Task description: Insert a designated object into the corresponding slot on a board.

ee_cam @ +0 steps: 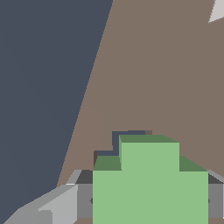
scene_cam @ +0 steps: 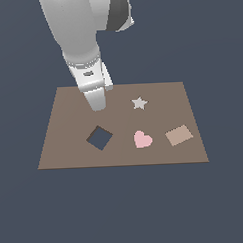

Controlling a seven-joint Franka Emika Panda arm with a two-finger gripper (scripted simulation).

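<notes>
Green and blocky, the designated object (ee_cam: pixel 149 183) fills the near part of the wrist view, a stepped cross-shaped piece held between the grey fingers (ee_cam: pixel 57 205) of the gripper (ee_cam: pixel 149 202), whose jaws are clamped on its two sides.

Going by size, the board (scene_cam: pixel 67 103) comes first: a flat brown rectangle that carries everything else. The arm reaches down over its far-left quarter, as the exterior view shows it, and the gripper's tip sits low over the brown surface there, hiding both the green block and whatever lies under it in that view. Next is the dark square hole (scene_cam: pixel 99 138), set like a diamond, toward the board's near edge and left of its middle. The tan square piece (scene_cam: pixel 179 135) lies near the near-right corner, the pink heart (scene_cam: pixel 143 139) between that piece and the square hole, and the grey star (scene_cam: pixel 139 103) right of the gripper, toward the far edge.

Smallest in sight is the slot (ee_cam: pixel 122 142): only a notched dark strip of it peeks out just past the block's stepped edge in the wrist view.

As for progress, I judge the pick-up and carry done, with the block poised over its cutout and nearly lined up. What remains is the final lowering until it seats, then the release. Whether the block has begun to enter, I cannot tell.
</notes>
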